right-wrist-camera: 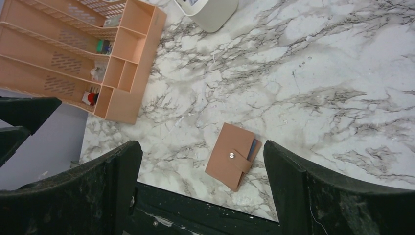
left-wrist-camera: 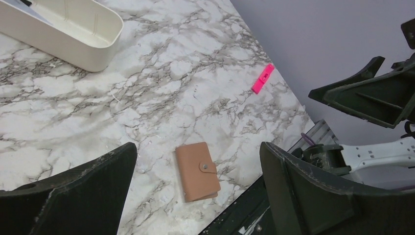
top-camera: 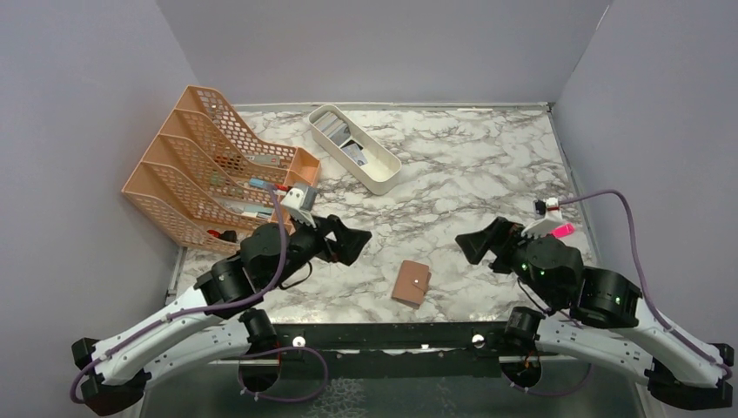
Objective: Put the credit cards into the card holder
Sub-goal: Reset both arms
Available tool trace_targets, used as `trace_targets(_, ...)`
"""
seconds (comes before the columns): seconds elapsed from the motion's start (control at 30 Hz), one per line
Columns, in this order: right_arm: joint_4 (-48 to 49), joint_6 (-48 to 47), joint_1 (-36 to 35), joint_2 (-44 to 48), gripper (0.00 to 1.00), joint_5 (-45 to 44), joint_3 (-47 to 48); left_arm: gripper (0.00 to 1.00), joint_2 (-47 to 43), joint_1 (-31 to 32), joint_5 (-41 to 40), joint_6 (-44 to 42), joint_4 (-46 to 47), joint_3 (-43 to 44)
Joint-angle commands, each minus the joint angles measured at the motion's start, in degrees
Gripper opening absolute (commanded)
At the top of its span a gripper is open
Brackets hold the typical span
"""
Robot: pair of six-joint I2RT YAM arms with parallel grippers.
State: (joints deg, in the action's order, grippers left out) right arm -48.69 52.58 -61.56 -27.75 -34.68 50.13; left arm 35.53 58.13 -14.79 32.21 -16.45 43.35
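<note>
The tan card holder (top-camera: 411, 282) lies flat near the table's front edge, snapped shut, between my two arms. It shows below my left gripper (left-wrist-camera: 197, 145) as the holder (left-wrist-camera: 197, 171), and below my right gripper (right-wrist-camera: 201, 144) as the holder (right-wrist-camera: 230, 161). A blue card edge (right-wrist-camera: 253, 147) peeks out of its open side. More credit cards (top-camera: 348, 144), grey and dark, lie in the white tray at the back. My left gripper (top-camera: 346, 239) hangs open and empty to the holder's left. My right gripper (top-camera: 479, 244) hangs open and empty to its right.
The white oblong tray (top-camera: 383, 178) stands at the back centre. An orange mesh file rack (top-camera: 209, 165) fills the left side. A pink highlighter (top-camera: 562, 231) lies by the right wall, beside the right wrist. The dark table rail (right-wrist-camera: 205, 215) runs just in front of the holder.
</note>
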Motion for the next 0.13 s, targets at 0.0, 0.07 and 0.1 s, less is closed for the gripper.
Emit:
trace_targets(0.0,-2.04,1.62,-0.4,-0.85,1.0,-0.04,0.5,0.99,-0.68,-0.21,-0.51,0.93,-0.44,-0.54)
trace_targets(0.07,-1.99,1.67,-0.36,-0.81,1.0,-0.11,0.5,0.99,-1.06,-0.19,-0.78,0.95,-0.48,-0.72)
trace_targets(0.1,-1.84,1.55,-0.4,-0.64,1.0,-0.05,0.5,0.99,-1.19,-0.21,-0.91,1.02,-0.44,-0.91)
